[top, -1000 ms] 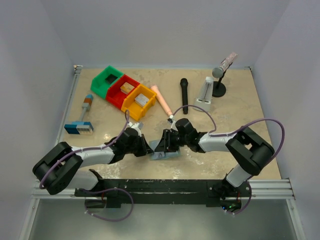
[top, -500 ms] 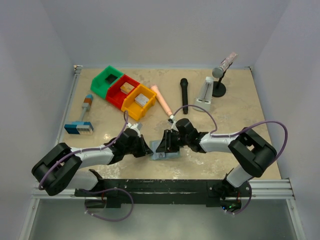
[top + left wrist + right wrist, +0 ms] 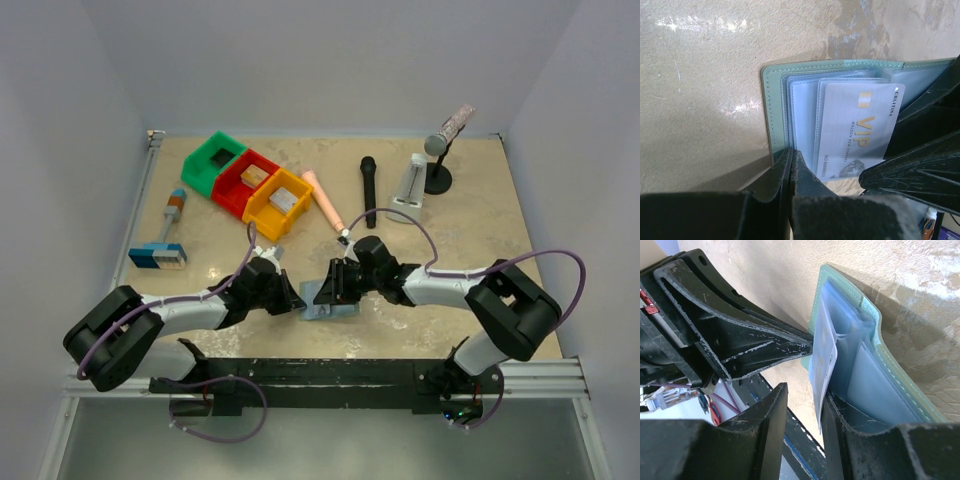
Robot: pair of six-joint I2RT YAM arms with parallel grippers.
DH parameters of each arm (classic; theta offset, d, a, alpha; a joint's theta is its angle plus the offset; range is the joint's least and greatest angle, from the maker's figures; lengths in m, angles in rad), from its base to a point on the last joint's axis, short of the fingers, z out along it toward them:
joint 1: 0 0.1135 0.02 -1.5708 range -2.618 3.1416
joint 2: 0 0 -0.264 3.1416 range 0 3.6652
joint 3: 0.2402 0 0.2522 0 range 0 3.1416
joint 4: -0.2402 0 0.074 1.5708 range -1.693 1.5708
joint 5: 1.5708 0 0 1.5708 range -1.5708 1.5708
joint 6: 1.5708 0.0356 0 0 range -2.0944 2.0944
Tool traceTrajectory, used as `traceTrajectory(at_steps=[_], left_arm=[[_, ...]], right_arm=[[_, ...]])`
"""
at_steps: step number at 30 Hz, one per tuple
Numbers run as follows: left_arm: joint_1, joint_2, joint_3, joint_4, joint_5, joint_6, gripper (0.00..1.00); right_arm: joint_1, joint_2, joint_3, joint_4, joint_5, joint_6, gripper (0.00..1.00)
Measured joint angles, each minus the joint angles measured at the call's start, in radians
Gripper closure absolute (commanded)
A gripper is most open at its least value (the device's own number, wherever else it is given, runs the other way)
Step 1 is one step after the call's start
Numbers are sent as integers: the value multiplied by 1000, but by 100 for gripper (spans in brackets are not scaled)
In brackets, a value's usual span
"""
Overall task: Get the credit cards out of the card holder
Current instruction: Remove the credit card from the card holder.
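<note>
The pale teal card holder [image 3: 332, 305] lies open on the table between my two grippers. In the left wrist view the holder [image 3: 771, 100] shows clear pocket panels, and a silvery-grey VIP card [image 3: 860, 130] sticks partway out of a pocket. My left gripper [image 3: 791, 152] is shut on the holder's near edge; it also shows in the top view [image 3: 297, 298]. My right gripper [image 3: 805, 392] is open, with the card's edge [image 3: 823, 370] between its jaws, close against one finger. It also shows in the top view [image 3: 328, 288]. The golden-tan card is hidden.
Green [image 3: 213, 162], red [image 3: 243, 183] and yellow [image 3: 277, 203] bins stand at the back left. A pink stick [image 3: 324, 200], a black microphone [image 3: 368, 188], a white stand [image 3: 410, 188] and a microphone on a stand [image 3: 440, 150] lie behind. A blue-and-white block [image 3: 157, 256] sits at the left.
The right arm's elbow has swung a little to the right. Both grippers stay at the holder, which has hardly moved.
</note>
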Motion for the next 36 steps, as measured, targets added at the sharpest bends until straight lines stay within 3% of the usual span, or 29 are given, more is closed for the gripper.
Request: traceTrajectory(at_steps=[20,36], left_arm=[[0,3,0,2,0,0,100],[-2,-15,0,-22,-20,0,100]], right_arm=[[-11,-71,-29,-40,26,-17,67],[-37,-125,-61,-57,53,-18,76]])
